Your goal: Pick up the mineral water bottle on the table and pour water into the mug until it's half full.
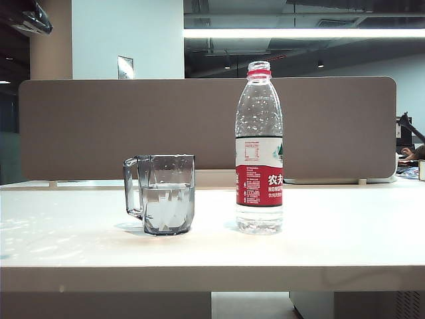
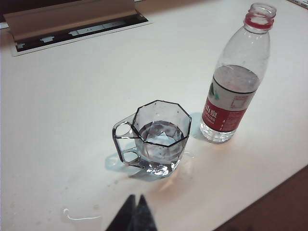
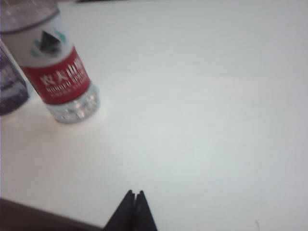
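The mineral water bottle (image 1: 259,149) stands upright and uncapped on the white table (image 1: 332,232), right of the smoky-grey mug (image 1: 165,194). Water (image 1: 167,205) fills the mug to about half. From the left wrist view, the mug (image 2: 159,137) and the bottle (image 2: 236,79) stand side by side a little apart. My left gripper (image 2: 135,198) is shut and empty, hanging short of the mug. My right gripper (image 3: 134,193) is shut and empty near the table's edge, well away from the bottle (image 3: 57,72). Only my left gripper shows in the exterior view.
A brown partition panel (image 1: 206,126) runs along the table's far side. A cable tray slot (image 2: 77,29) lies in the tabletop beyond the mug. A thin streak of water lies near my left gripper. Small wet spots mark the table around the mug.
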